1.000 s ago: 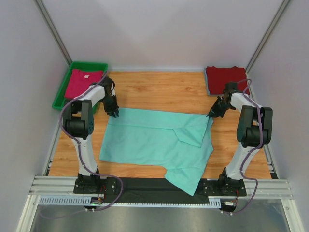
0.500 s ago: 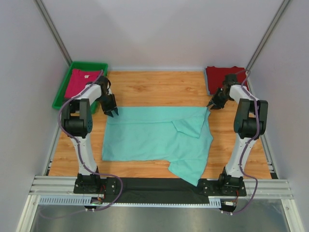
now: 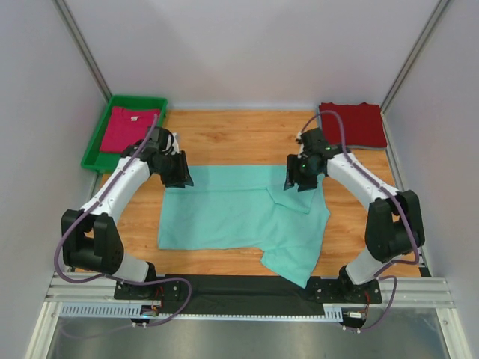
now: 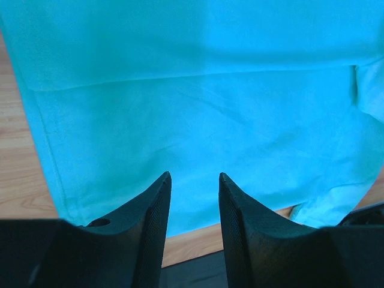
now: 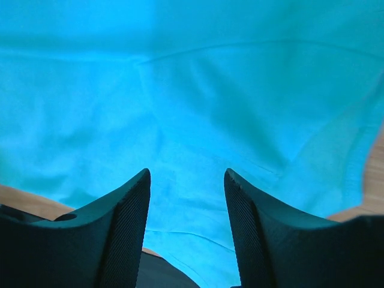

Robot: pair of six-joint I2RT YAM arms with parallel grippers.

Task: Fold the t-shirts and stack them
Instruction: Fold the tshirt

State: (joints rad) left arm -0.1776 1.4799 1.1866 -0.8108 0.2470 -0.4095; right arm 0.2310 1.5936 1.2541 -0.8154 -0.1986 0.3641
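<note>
Top external view: the mint-teal t-shirt (image 3: 239,217) lies spread on the wooden worktop (image 3: 232,138), its near right part rumpled. The left gripper (image 3: 178,173) hangs over the shirt's far left corner, and the right gripper (image 3: 299,176) over its far right part. Both wrist views show the fingers parted and holding nothing, with teal cloth below. The dark red t-shirt (image 3: 355,123) lies folded at the far right corner. The magenta-pink t-shirt (image 3: 129,129) sits in the green tray (image 3: 96,146) at far left.
</note>
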